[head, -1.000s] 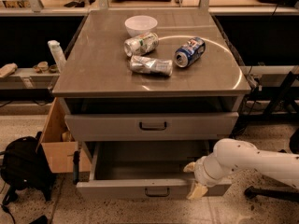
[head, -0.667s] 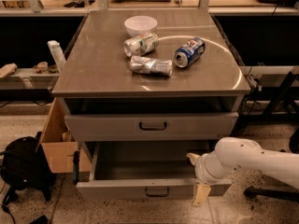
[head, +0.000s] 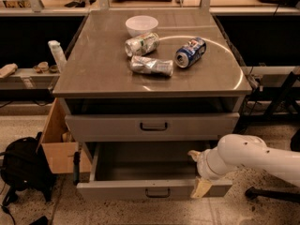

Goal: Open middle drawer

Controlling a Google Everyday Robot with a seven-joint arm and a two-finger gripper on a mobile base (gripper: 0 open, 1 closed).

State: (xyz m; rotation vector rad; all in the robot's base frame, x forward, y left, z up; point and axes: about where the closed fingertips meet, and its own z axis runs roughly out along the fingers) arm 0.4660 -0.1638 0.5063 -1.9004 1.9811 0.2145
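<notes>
The middle drawer (head: 154, 190) is a grey metal drawer with a small black loop handle (head: 157, 192). It stands pulled well out below the upper drawer, and its plain grey tray (head: 140, 165) shows empty. My gripper (head: 197, 171) is at the drawer's right end, over the right front corner, well right of the handle. Its two tan fingertips (head: 201, 188) are spread apart with nothing between them. The white arm (head: 248, 158) comes in from the right.
An upper drawer (head: 152, 125) with a black handle is nearly shut. On the cabinet top (head: 103, 69) lie a white bowl (head: 142, 24), two crushed cans (head: 151, 65) and a blue can (head: 190, 52). A cardboard box (head: 58, 146) and a black backpack (head: 23, 170) stand at the left.
My gripper has shifted slightly right and up at the drawer's right front corner, and its fingertips stand slightly closer together. The drawer has stayed pulled out.
</notes>
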